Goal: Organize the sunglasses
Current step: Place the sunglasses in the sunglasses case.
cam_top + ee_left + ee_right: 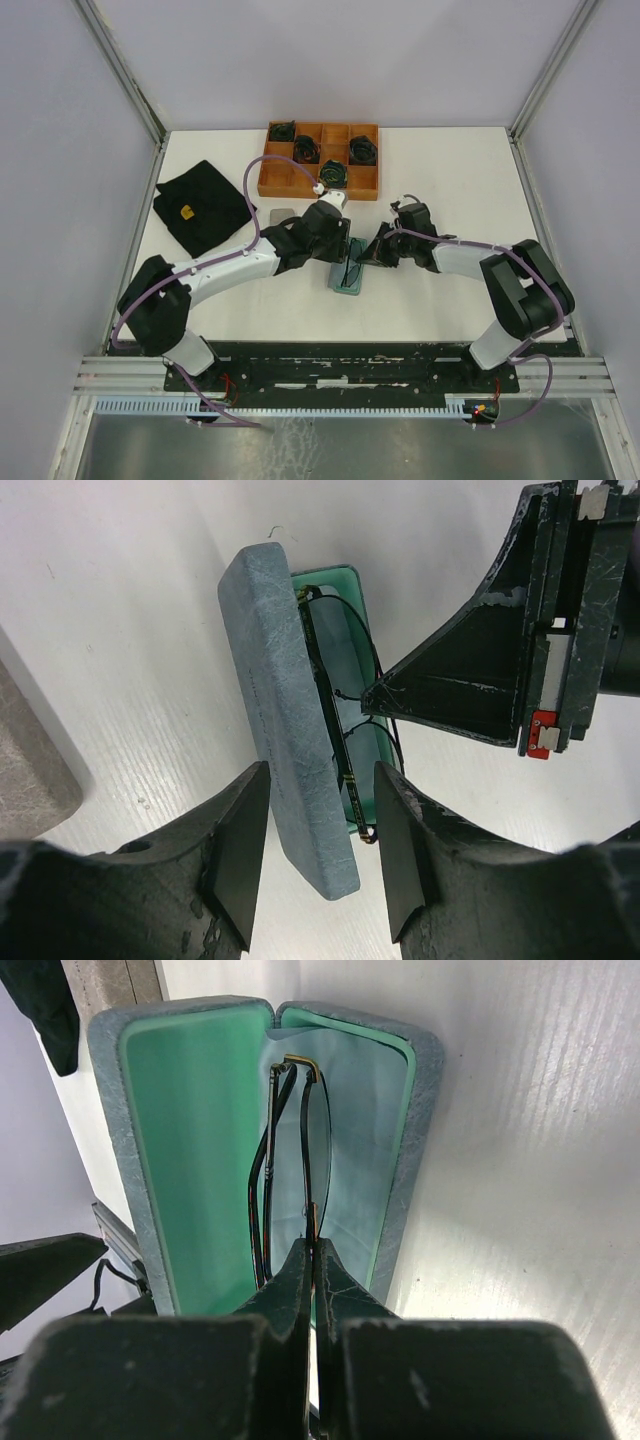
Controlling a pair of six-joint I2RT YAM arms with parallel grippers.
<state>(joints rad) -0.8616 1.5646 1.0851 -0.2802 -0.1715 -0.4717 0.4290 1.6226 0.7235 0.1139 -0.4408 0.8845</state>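
On the smooth white table [450, 190] a felt-textured, blue-grey oblong case [290, 730] lies open, its lining glossy mint green. Inside it the sunglasses [313, 1140] sit folded on edge, thin dark wire with nearly clear lenses. The right gripper [312, 1250] has its wedge-shaped fingers pressed together on the frame, whose lower part is hidden behind them. The left gripper [318, 865] is spread, its fingers [235, 865] straddling the raised lid's near end; contact cannot be told. Further left, a second grey case [283, 214] is mostly hidden by the left arm. A crumpled black cloth [200, 205] lies left. Farthest, a wooden grid tray [268, 178] holds dark coiled bundles [333, 174], too small to make out.
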